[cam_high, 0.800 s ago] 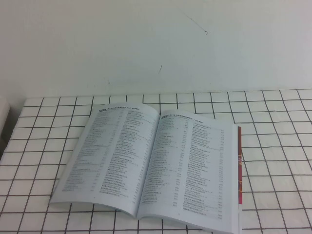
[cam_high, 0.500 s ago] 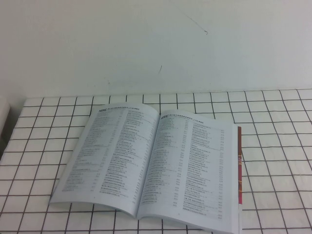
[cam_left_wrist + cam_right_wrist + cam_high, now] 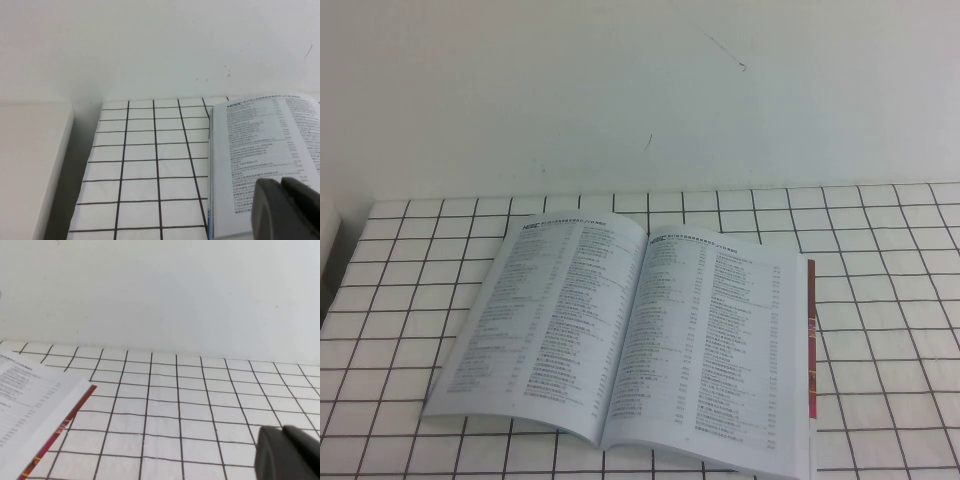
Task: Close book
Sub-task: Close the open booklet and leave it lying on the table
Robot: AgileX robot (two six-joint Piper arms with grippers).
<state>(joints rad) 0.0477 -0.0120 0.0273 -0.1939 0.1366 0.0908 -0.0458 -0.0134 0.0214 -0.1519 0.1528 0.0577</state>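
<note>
High view: probably light, floppy book [image 3: 630,340] is lying open at lower centre; lifting its outer page edge seems best. Left gripper [image 3: 281,186] and right gripper [image 3: 283,434] are hovering at its sides, openness untellable.

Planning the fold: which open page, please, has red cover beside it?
The right page: only it has the red cover strip. The left gripper hovers by the left page, right gripper over the table.

Bright, even light; soft faint shadows
</note>
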